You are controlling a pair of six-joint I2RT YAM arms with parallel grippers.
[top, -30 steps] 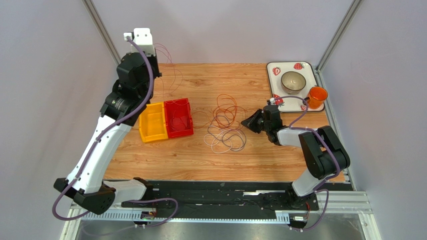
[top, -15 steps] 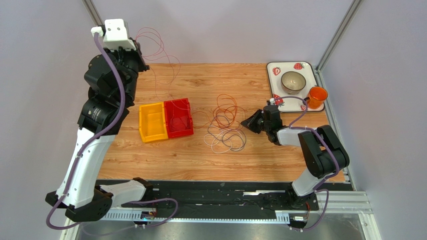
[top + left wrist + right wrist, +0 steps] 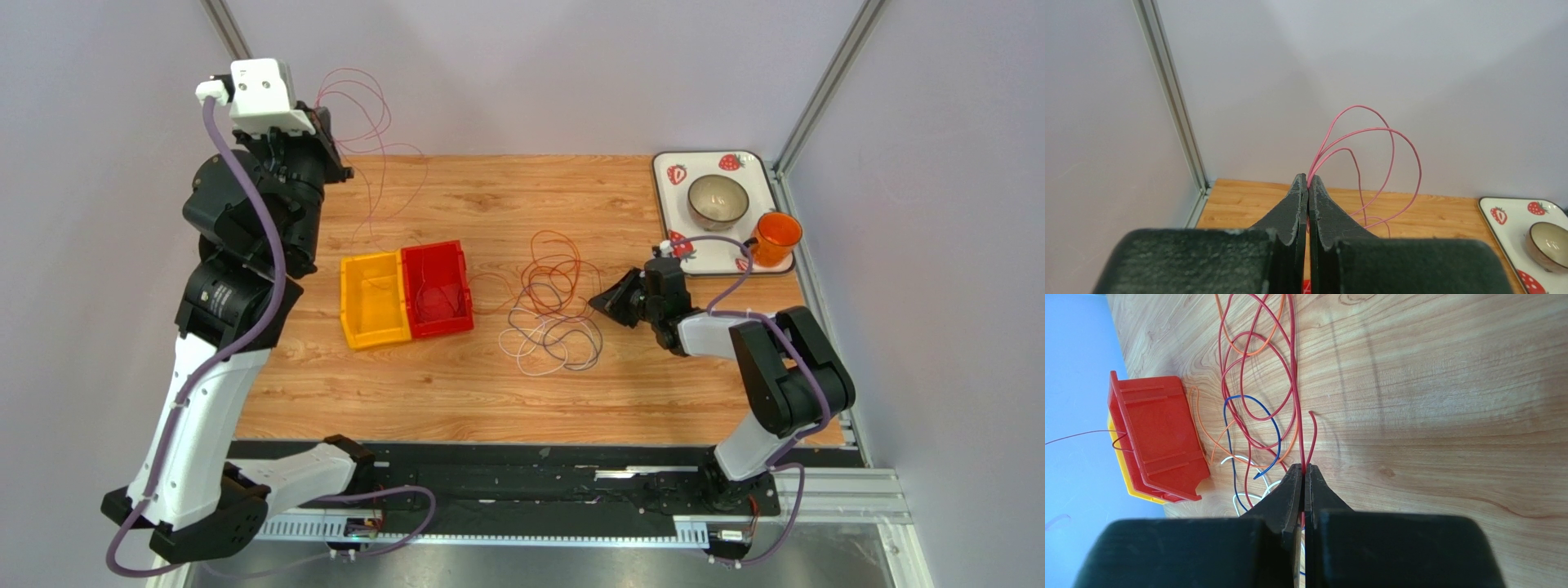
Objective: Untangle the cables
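Clamping red cables (image 3: 1295, 386) in both jaws, blue strand (image 3: 1278, 441) in right-wrist and top views.

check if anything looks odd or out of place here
Yes: the wires lie in a tangled heap on the table, and a thin red wire loops up in the air, pinched in the raised left claw. The right claw pinches another red strand at the heap's edge.

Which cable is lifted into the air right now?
The pink-red one pinched in the left gripper, looping in the air; the others lie on the table.
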